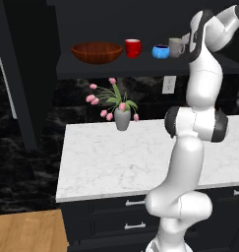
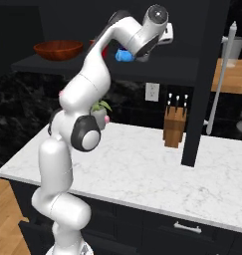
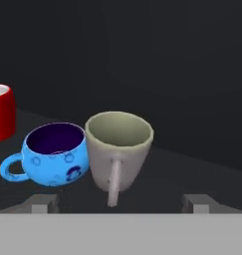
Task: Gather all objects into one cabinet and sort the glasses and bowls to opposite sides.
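Cabinet shelf (image 1: 67, 66) with four vessels, left to right.
Wooden bowl (image 1: 97, 52), red cup (image 1: 133, 47), blue cup (image 1: 161, 51) touching the grey-beige cup (image 3: 119, 149); the gripper (image 3: 121, 203) stands released, fingers spread either side of the cup's handle.

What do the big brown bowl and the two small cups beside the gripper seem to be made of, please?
Brown bowl: probably wood, reddish-brown with a soft sheen. Blue cup: likely glazed ceramic, glossy with a printed pattern. Grey-beige cup: perhaps matte stoneware, dull and slightly uneven. All rendered, so uncertain.
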Available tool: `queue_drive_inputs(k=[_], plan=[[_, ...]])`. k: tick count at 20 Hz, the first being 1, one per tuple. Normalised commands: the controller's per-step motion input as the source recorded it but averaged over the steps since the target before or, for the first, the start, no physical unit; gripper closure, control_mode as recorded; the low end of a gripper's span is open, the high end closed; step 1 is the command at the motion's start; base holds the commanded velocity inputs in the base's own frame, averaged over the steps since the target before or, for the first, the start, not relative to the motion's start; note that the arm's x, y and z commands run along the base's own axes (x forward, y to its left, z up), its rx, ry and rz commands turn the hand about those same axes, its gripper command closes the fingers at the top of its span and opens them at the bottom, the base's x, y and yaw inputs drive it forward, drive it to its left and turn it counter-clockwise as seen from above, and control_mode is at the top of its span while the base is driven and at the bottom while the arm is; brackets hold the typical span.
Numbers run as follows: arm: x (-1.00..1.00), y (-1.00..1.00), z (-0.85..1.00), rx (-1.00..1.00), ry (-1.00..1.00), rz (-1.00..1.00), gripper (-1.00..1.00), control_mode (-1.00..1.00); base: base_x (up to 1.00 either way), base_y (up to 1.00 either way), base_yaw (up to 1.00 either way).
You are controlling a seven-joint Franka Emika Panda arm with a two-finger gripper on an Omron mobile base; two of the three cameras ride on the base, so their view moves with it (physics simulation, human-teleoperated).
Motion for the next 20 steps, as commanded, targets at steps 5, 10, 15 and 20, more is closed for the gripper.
queue_drive_inputs(k=[5,10,15,20], plan=[[-1.0,0.47,-0.01,-0.01,-0.1,-0.02,-1.0,-1.0,0.0,0.0,0.0],[-1.0,0.62,-0.14,0.0,-0.03,-0.12,-1.0,-1.0,0.0,0.0,0.0],[-1.0,0.64,-0.19,0.0,-0.01,-0.28,-1.0,-1.0,0.0,0.0,0.0],[-0.93,0.63,-0.22,0.0,-0.03,-0.45,-1.0,-1.0,0.0,0.0,0.0]])
